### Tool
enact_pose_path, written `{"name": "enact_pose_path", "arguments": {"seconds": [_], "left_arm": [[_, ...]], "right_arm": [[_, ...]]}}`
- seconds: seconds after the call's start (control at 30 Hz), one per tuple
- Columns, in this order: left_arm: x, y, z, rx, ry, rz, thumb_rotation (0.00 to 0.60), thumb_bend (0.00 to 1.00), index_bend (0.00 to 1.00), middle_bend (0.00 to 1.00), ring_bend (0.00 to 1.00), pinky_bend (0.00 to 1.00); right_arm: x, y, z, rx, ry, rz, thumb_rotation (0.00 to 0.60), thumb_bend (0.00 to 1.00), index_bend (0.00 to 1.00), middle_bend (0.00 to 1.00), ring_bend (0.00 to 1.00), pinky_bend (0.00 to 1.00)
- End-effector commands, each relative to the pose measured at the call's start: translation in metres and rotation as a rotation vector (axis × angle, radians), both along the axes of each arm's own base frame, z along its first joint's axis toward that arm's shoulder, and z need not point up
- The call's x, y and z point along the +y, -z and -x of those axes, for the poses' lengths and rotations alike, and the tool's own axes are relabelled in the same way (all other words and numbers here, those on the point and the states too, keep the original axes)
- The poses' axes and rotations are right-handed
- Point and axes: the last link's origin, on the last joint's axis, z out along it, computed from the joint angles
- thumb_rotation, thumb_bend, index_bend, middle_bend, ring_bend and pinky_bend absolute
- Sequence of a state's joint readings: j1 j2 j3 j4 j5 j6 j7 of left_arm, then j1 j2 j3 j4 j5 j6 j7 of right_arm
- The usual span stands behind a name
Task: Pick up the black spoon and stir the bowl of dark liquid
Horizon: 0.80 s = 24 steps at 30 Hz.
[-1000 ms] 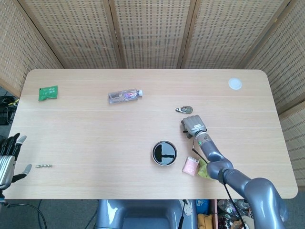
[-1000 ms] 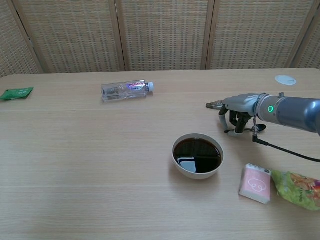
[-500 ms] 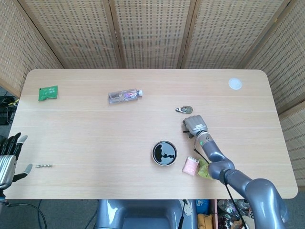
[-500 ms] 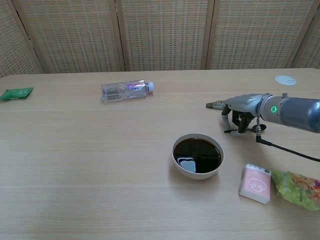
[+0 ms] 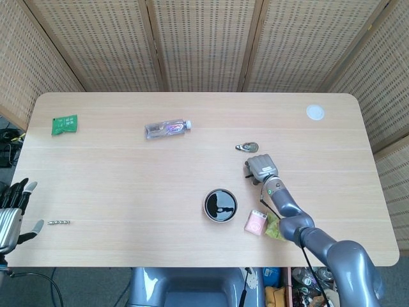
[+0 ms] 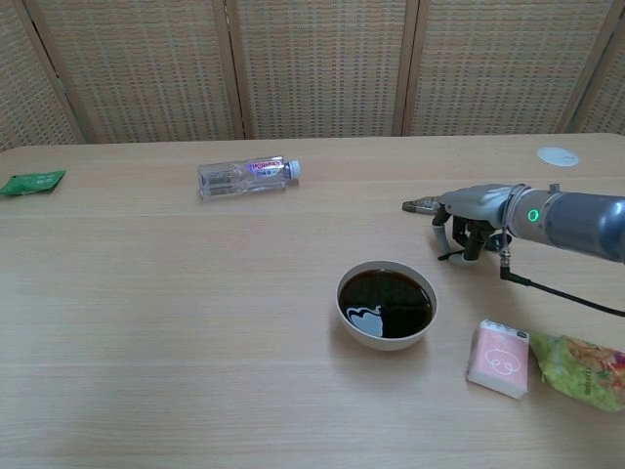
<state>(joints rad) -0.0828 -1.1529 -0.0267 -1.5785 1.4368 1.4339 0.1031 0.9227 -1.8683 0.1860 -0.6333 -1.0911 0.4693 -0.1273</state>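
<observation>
Early stage: the right hand [image 6: 471, 220] is down over the spoon [image 6: 455, 255], fingers curled around it at the table, whether gripping I cannot tell; spoon lies at 2 o'clock of the bowl [image 6: 387, 304], unstirred. Left hand [image 5: 13, 208] spread, empty. One bowl, one spoon, one bottle [image 6: 246, 176], three packets

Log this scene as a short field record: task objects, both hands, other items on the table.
bowl: white bowl of dark liquid, front centre of wooden table
spoon: black spoon not clearly visible
right hand: fingers curled down onto table behind the bowl; contents unclear
left hand: over the table's left edge, fingers apart, holding nothing
others: clear plastic bottle, green packet, pink box
</observation>
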Motion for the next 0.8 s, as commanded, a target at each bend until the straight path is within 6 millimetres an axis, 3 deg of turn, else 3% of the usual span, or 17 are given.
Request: {"name": "enact_pose_path", "arguments": {"seconds": [0.03,0.8], "left_arm": [[0.0,0.0,0.0,0.0,0.0,-0.001,0.6,0.32,0.0,0.0,0.0,0.0],[0.0,0.002,-0.001,-0.002,0.006,0.004,0.6,0.32,0.0,0.0,0.0,0.0]], "right_arm": [[0.0,0.0,0.0,-0.004,0.001,0.0,0.6,0.58,0.6,0.92,0.94,1.0],[0.001,-0.025,-0.007,-0.161,0.011,0.004,0.6,0.64,0.64,0.94,0.96,1.0]]}}
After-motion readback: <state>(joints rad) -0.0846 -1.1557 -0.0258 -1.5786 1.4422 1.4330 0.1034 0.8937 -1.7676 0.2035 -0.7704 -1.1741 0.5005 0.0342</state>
